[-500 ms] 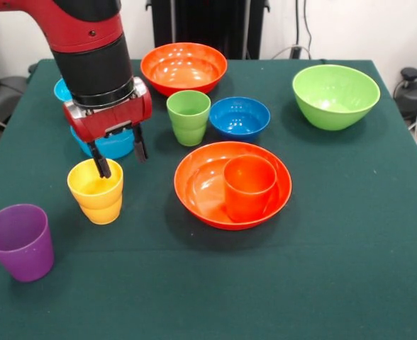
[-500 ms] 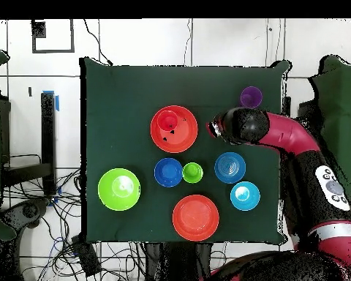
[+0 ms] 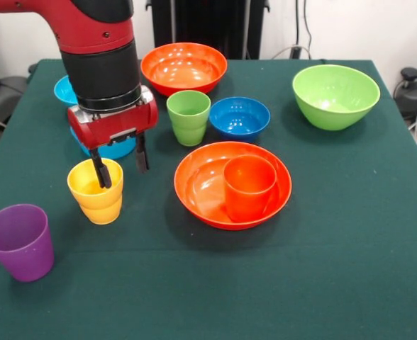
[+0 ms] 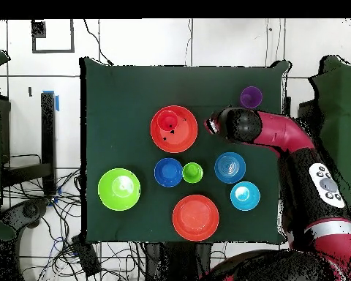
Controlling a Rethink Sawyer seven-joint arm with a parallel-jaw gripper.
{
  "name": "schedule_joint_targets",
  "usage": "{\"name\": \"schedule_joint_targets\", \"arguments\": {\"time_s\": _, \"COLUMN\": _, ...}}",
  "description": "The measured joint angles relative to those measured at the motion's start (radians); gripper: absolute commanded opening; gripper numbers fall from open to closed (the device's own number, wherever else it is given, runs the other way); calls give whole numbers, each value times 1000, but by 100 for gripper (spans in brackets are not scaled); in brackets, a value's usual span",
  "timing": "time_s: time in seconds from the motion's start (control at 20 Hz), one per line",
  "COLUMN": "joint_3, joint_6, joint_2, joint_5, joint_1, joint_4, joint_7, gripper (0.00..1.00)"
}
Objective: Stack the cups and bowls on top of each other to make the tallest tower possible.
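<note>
One finger (image 3: 103, 173) inside yellow cup (image 3: 96, 191); tool (image 3: 123, 164) open, straddling rim.

red arm (image 3: 88, 25) with glossy black wrist cylinder, silver ring, red gripper (image 3: 122, 164) housing, two thin black fingers (image 3: 142, 153), grey button panel

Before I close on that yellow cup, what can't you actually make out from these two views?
- Overhead view: the yellow cup is entirely hidden under the arm's wrist.
- Front view: the two light blue bowls are mostly hidden behind the gripper.
- Front view: one finger reaches inside the cup; contact with its wall is unclear.
</note>
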Motion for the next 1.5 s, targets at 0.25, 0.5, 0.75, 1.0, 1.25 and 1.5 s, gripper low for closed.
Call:
{"name": "schedule_joint_targets", "arguments": {"time_s": 0.25, "joint_3": 1, "joint_6": -13, "joint_2": 3, "joint_5": -4, "joint_1": -2, "joint_4": 0, "joint_7": 0, "gripper": 100}}
{"name": "schedule_joint_targets", "arguments": {"time_s": 0.5, "joint_3": 1, "joint_6": -13, "joint_2": 4, "joint_5": -7, "joint_1": -2, "joint_4": 0, "joint_7": 0, "gripper": 100}}
{"name": "schedule_joint_targets", "arguments": {"time_s": 0.75, "joint_3": -1, "joint_6": -13, "joint_2": 3, "joint_5": -17, "joint_1": 3, "joint_4": 0, "joint_7": 0, "gripper": 100}}
{"name": "schedule_joint_targets", "arguments": {"time_s": 1.0, "joint_3": -15, "joint_6": -13, "joint_2": 2, "joint_5": -30, "joint_1": 24, "joint_4": 0, "joint_7": 0, "gripper": 100}}
{"name": "schedule_joint_targets", "arguments": {"time_s": 1.25, "joint_3": -38, "joint_6": -13, "joint_2": -1, "joint_5": -38, "joint_1": 52, "joint_4": 0, "joint_7": 0, "gripper": 100}}
{"name": "schedule_joint_targets", "arguments": {"time_s": 1.5, "joint_3": -51, "joint_6": -13, "joint_2": -1, "joint_5": -38, "joint_1": 58, "joint_4": 0, "joint_7": 0, "gripper": 100}}
